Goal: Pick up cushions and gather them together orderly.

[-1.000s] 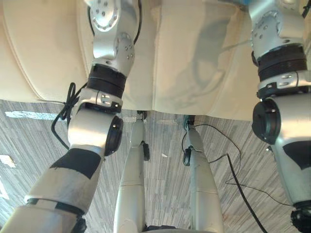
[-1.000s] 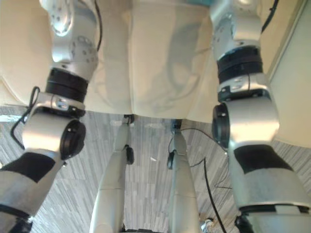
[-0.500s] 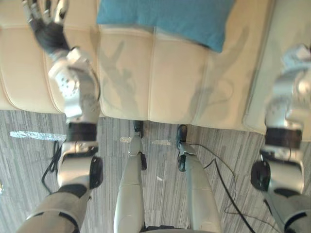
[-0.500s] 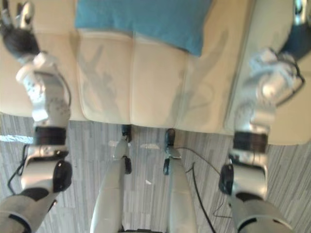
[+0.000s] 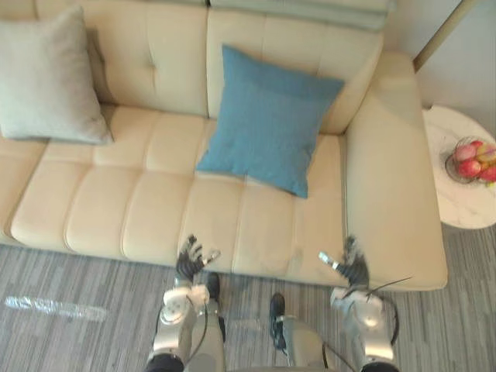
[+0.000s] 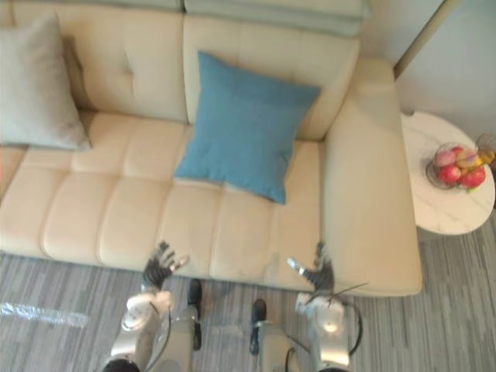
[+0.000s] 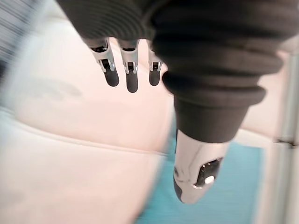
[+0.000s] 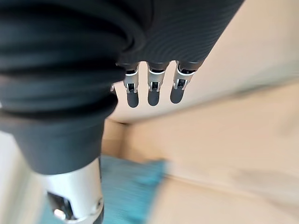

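1. Count: two cushions, one sofa (image 5: 116, 213), one round side table (image 5: 456, 213), one fruit bowl (image 5: 471, 160), and my two hands.
2. Blue cushion (image 5: 267, 120): square and plump, teal-blue all over, with pointed corners.
3. Grey cushion (image 5: 48, 77): square, pale grey and plain.
4. Cushion positions: the blue cushion stands tilted against the backrest over the right part of the cream sofa, with its lower edge on the seat. The grey cushion leans against the backrest at the left end. The two are well apart, with bare seat between them.
5. My left hand (image 5: 188, 262) is at the front edge of the seat. My fingers (image 7: 131, 79) are straight and spread, and they hold nothing.
6. My right hand (image 5: 355, 271) is at the same front edge, near the right armrest. My fingers (image 8: 154, 91) are likewise straight and spread, and they hold nothing.
7. Relation to the fingers: both cushions lie beyond my fingertips, toward the backrest, and neither is touched. The blue cushion is the nearer one and sits roughly between the lines of my two hands. The grey cushion is well apart, off to the left of my left hand.
8. The white side table stands just beside the right armrest, and the bowl of red and yellow fruit is on it.
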Available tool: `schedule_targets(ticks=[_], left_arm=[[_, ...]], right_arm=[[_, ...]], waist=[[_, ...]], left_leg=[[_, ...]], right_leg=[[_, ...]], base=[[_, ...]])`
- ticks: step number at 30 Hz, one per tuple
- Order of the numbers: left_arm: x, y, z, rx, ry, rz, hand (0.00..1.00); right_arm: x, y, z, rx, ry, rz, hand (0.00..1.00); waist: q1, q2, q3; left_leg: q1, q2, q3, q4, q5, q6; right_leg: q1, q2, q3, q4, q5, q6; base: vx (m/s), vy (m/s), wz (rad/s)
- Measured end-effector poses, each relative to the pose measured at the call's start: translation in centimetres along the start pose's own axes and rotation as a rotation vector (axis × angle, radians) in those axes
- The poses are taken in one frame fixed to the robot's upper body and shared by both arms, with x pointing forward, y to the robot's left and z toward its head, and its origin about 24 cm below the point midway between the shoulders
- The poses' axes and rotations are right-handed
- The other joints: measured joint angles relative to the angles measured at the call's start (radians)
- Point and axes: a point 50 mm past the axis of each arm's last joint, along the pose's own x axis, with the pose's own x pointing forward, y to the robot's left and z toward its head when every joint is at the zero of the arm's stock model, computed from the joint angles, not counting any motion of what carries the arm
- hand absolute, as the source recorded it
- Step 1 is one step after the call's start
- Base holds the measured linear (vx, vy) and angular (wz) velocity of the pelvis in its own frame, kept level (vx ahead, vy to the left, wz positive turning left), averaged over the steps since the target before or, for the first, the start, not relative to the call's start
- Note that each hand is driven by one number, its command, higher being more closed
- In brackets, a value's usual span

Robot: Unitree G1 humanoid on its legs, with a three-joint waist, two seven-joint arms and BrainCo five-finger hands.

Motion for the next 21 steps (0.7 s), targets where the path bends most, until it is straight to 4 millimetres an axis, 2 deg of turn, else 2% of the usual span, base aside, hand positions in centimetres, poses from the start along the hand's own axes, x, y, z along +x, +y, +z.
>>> schedule_targets(ticks=[2,3,5,11,21], left_arm=[[-0.6,0.3,-2.8,0.045,0.131,0.019,0.0],[-0.7,0.4,-3.2,0.053,0.148,0.023,0.0],[-1.4,1.4,-5.0,0.083,0.239,0.062,0.0],[-2.7,2.9,-7.5,0.113,0.367,0.12,0.0],[-3.3,3.6,-8.5,0.146,0.427,0.134,0.0]], right_arm=[[-1.0,-0.3,-3.9,0.017,0.179,-0.029,0.0],[-1.2,-0.3,-4.4,0.017,0.201,-0.034,0.0],[-2.2,-1.1,-6.8,0.027,0.317,-0.073,0.0],[-3.3,-2.7,-8.8,0.102,0.417,-0.159,0.0],[-3.7,-3.6,-10.1,0.136,0.511,-0.207,0.0]], waist=[[0.0,0.01,-0.031],[0.0,0.011,-0.035],[0.0,0.015,-0.061],[-0.003,0.018,-0.103],[-0.009,0.017,-0.111]], left_leg=[[0.058,-0.006,0.006,-0.032,-0.001,-0.001],[0.066,-0.006,0.007,-0.035,-0.001,-0.001],[0.11,-0.007,0.022,-0.058,-0.002,-0.002],[0.193,-0.011,0.03,-0.112,-0.004,-0.006],[0.25,-0.035,0.021,-0.112,-0.025,-0.005]], right_leg=[[0.055,-0.002,-0.001,-0.029,0.0,0.0],[0.063,-0.002,-0.001,-0.033,0.0,0.0],[0.101,-0.003,0.002,-0.055,0.001,0.002],[0.175,-0.002,0.005,-0.104,0.007,0.015],[0.26,-0.016,0.011,-0.153,0.008,0.016]], base=[[0.05,0.025,-0.03],[0.06,0.019,-0.06],[0.07,0.009,-0.11],[0.1,-0.004,-0.04],[0.1,0.0,0.01]])
